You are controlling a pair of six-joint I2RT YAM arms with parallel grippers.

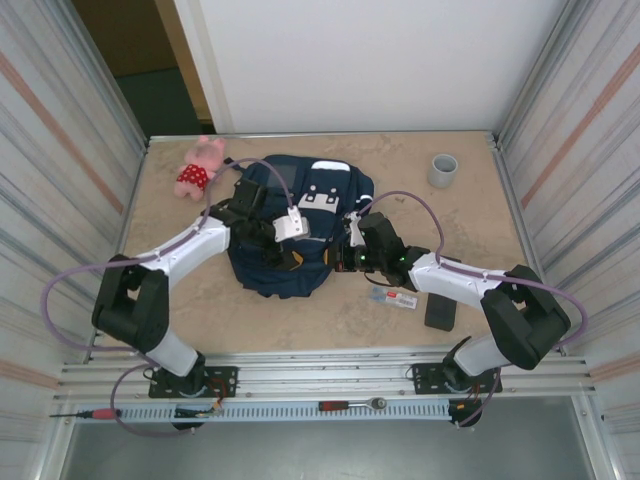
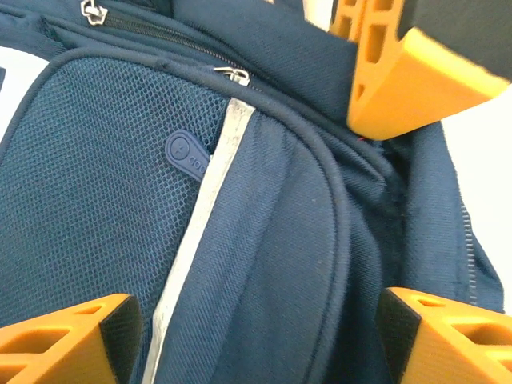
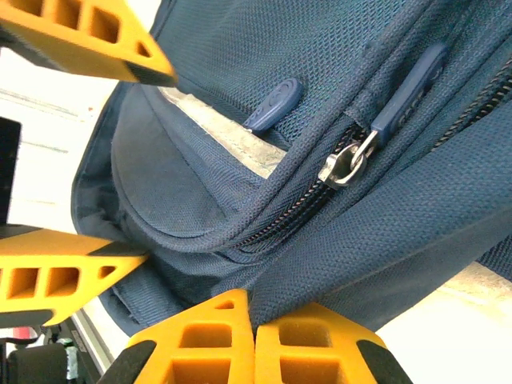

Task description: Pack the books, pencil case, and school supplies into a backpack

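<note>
The navy backpack (image 1: 290, 190) lies flat mid-table, its light stripe (image 2: 200, 216) and mesh front filling the left wrist view. My left gripper (image 1: 287, 258) hovers open over its lower front, orange fingers (image 2: 72, 340) wide apart with only fabric (image 2: 272, 264) beneath. My right gripper (image 1: 345, 262) is shut at the backpack's lower right edge, pinching a fold of navy fabric (image 3: 384, 240) between its fingertips (image 3: 254, 340), just below a closed zipper with a metal slider (image 3: 346, 162). The school supplies lie on the table: a clear pack with a red label (image 1: 393, 297) and a dark grey rectangle (image 1: 441, 311). Books and pencil case are out of view.
A pink plush toy (image 1: 200, 167) sits at the back left and a grey cup (image 1: 442, 170) at the back right. Metal walls flank the table (image 1: 200, 310). The two grippers are close together over the backpack's near end.
</note>
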